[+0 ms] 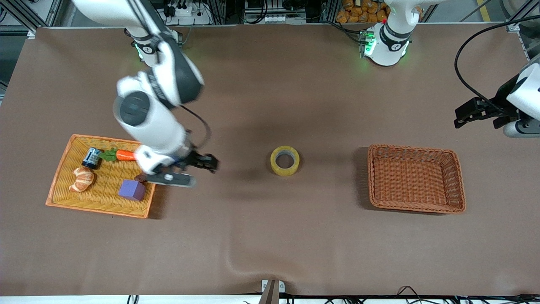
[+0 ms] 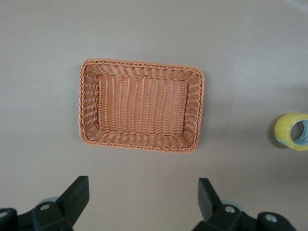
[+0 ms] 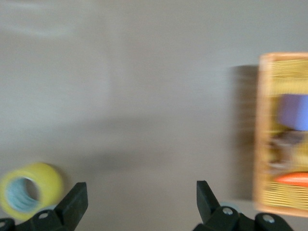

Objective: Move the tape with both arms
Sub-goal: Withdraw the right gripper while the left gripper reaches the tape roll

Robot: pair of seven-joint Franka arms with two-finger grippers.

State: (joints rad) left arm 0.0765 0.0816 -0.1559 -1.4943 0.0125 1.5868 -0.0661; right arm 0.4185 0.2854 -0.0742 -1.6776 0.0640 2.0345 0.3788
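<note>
The tape [image 1: 285,171], a yellowish roll with a pale core, lies flat on the brown table at mid-table, free of both grippers. My right gripper [image 1: 211,162] hangs open and empty over the bare table between the yellow tray [image 1: 105,185] and the tape. The right wrist view shows its open jaws [image 3: 140,190] with the tape [image 3: 48,180] off to one side. My left gripper [image 1: 462,115] waits open and empty in the air at the left arm's end of the table. In the left wrist view its jaws [image 2: 143,185] stand wide apart, with the tape [image 2: 292,131] at the picture's edge.
An empty brown wicker basket [image 1: 415,148] [image 2: 139,63] sits between the tape and the left arm's end. The yellow tray [image 3: 263,144] at the right arm's end holds a carrot toy [image 1: 125,155], a purple block [image 1: 132,189], an orange croissant-like toy [image 1: 81,179] and a small dark can [image 1: 91,157].
</note>
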